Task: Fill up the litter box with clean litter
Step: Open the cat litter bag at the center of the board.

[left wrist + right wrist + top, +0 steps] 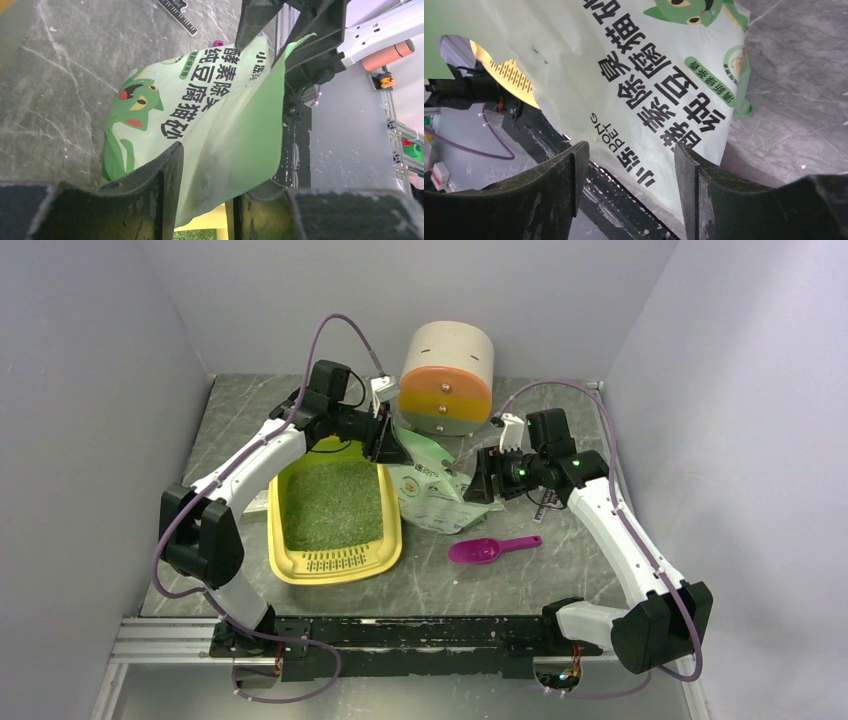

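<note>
Yellow litter box (276, 540) sits before the left arm, its floor covered with green-grey litter (335, 502). Left gripper (391, 446) pinches the green bag (432, 490) beside the box's far right corner. Right gripper (487, 480) stands wide at the bag's other end.

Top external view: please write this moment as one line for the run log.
left gripper: shut on bag beside litter box | right gripper: at bag, grip unclear | clean litter: in litter box | scoop: on table
</note>
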Controlling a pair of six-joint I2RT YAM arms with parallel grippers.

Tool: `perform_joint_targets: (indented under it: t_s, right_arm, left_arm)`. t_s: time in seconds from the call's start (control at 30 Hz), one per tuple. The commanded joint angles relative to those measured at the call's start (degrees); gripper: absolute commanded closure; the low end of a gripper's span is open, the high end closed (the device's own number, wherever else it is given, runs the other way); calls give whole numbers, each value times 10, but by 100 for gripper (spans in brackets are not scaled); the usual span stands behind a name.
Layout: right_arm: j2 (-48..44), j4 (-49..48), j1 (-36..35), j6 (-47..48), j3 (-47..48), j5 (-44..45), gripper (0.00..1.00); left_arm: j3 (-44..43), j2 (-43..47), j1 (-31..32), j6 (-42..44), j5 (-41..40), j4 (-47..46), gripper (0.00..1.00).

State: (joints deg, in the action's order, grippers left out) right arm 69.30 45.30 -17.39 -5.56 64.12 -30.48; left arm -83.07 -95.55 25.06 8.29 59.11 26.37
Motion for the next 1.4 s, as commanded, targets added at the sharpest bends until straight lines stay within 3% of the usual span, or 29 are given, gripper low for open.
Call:
perform_joint_targets:
  t_s: [0.0,0.2,0.33,0.47,0.8,1.07,1.23,1.37]
  right_arm:
    - [-1,24,-6,17,1,-34,33]
    - [15,17,-27,20,-4,-5,32]
    - [28,-1,-56,10,8,66,35]
    - [28,-26,-64,14,17,110,55]
    - [1,-74,-63,14,11,123,98]
    - [-49,-149,-64,-36,-10,211,100]
    - [-48,-170,-63,-46,-13,219,100]
    - [-22,-153,-63,-35,-4,174,99]
  left_arm:
    - [14,21,-1,-7,-1,-22,61]
    - [10,21,-1,-8,-3,-20,61]
    - [7,22,-1,-3,-7,-10,61]
    - [12,23,-2,-7,-9,-13,61]
    - [16,19,-2,-9,-8,-14,62]
    - [11,13,-1,-2,4,-5,59]
    - [-7,2,0,22,9,27,55]
    - [-14,-2,2,34,3,44,55]
